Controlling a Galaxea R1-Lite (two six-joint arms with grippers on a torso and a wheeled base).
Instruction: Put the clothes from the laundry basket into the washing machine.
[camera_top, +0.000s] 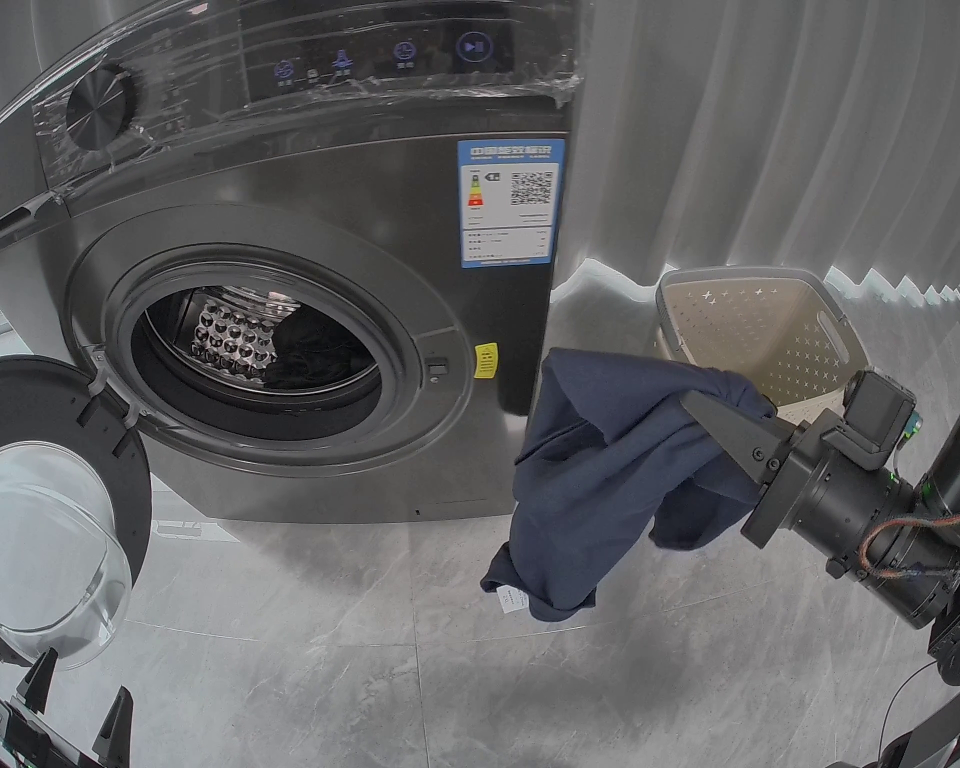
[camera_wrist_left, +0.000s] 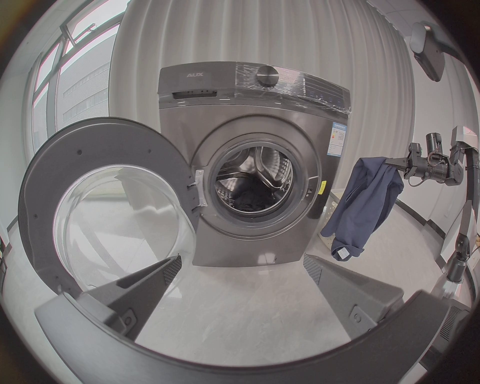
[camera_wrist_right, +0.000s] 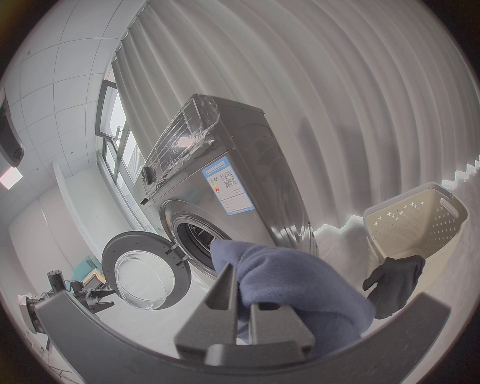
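My right gripper (camera_top: 712, 415) is shut on a navy blue garment (camera_top: 600, 470), which hangs in the air above the floor between the beige laundry basket (camera_top: 760, 275) and the grey washing machine (camera_top: 300, 190). In the right wrist view the fingers (camera_wrist_right: 225, 305) pinch the blue cloth (camera_wrist_right: 300, 285). A black garment (camera_wrist_right: 395, 290) lies at the basket's (camera_wrist_right: 415, 220) near side. The round door (camera_top: 60, 500) stands swung open, and dark clothing (camera_top: 320, 365) lies inside the drum. My left gripper (camera_top: 78, 695) is open and holds nothing, low in front of the door (camera_wrist_left: 100, 210).
Grey tiled floor (camera_top: 330, 620) stretches in front of the machine. A white pleated curtain (camera_top: 780, 130) hangs behind the basket and to the machine's right. The open door juts out on the machine's left side.
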